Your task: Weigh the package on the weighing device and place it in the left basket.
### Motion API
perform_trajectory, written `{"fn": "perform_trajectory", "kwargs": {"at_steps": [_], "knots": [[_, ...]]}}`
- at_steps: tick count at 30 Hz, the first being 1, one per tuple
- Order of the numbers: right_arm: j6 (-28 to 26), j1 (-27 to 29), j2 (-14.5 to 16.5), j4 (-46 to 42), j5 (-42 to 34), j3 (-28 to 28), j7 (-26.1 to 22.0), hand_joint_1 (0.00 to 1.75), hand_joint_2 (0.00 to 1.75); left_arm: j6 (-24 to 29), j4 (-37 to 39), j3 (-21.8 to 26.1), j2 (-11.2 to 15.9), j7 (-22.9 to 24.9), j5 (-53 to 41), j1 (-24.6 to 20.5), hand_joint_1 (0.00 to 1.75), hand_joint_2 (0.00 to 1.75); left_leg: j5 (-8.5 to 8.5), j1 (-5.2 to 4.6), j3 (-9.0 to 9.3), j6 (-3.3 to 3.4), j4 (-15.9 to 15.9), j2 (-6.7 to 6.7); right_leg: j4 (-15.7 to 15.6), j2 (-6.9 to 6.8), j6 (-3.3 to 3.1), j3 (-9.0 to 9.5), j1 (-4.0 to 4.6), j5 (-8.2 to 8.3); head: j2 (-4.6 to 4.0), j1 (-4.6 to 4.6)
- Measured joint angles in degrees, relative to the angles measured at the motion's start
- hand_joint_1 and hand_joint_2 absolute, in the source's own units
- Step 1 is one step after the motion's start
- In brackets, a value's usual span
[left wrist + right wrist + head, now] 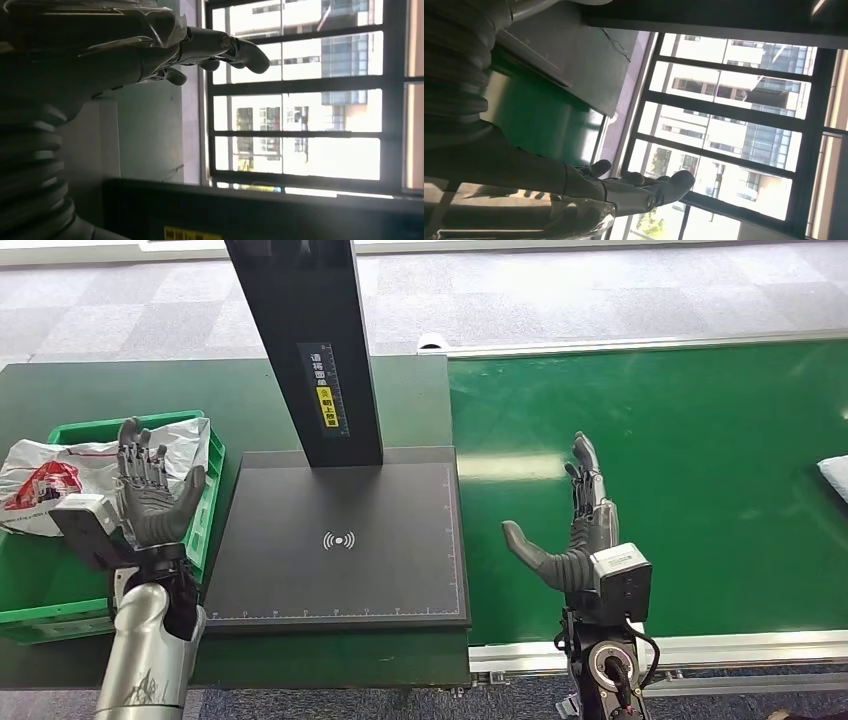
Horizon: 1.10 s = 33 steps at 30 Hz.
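Observation:
A white plastic package with red print (60,478) lies in the green basket (30,612) at the far left. The black weighing plate (340,540) with its dark upright column (310,350) sits in the middle, bare. My left hand (152,490) is raised with fingers spread over the basket's right edge, holding nothing; its fingers (220,47) point toward a window in the left wrist view. My right hand (572,540) stands open and upright over the green belt (680,490), thumb out toward the scale. Its fingers (649,187) show in the right wrist view.
Another white parcel (835,475) peeks in at the belt's far right edge. The belt's metal rail (700,648) runs along the front. The scale and basket rest on a dark green table (150,390). Grey carpet tiles lie beyond.

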Motion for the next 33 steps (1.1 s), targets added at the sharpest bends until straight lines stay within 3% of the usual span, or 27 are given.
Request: {"fn": "perform_trajectory", "kwargs": {"at_steps": [5,10,19,27,33], "knots": [[-1.24,0.16,0.01,8.57,0.63,-1.58,-3.63,0.00,1.75,0.23,-8.23,-9.65,-3.97,-2.82,0.07,8.52,0.00,1.75,-0.04,0.00,0.01,0.02,0.00,0.00,-0.01,-0.01,0.00,0.01,0.00,0.00,0.00,-0.02],[-4.66,0.91,0.05,17.43,1.72,-3.19,-8.80,0.00,1.75,-2.65,-9.17,-13.90,-6.22,-2.56,2.31,13.50,0.00,1.75,-0.04,0.03,0.01,0.02,0.00,0.00,-0.01,0.00,0.00,0.00,0.02,0.00,0.00,-0.03],[-14.59,0.95,0.32,28.82,5.94,-5.12,-13.22,0.00,1.75,-7.17,-6.52,-15.56,-7.68,-0.36,2.88,16.72,0.00,1.75,-0.03,0.02,-0.01,0.02,0.00,0.00,-0.01,0.00,0.00,0.00,0.01,0.00,0.00,-0.02],[-24.37,-0.25,1.54,33.85,15.08,-3.88,-11.91,0.00,1.75,-10.17,-5.11,-16.02,-7.88,-0.13,3.63,17.78,0.00,1.75,-0.03,0.03,0.00,0.02,-0.01,0.00,-0.01,0.00,-0.01,0.00,0.02,0.00,0.00,-0.02],[-26.31,-1.19,2.69,35.73,15.80,-3.38,-12.15,0.00,1.75,-11.04,-4.68,-16.04,-7.87,-0.09,3.40,18.11,0.00,1.75,-0.02,0.03,0.00,0.02,-0.01,0.00,0.00,0.00,-0.01,0.00,0.02,0.00,0.00,-0.02]]}}
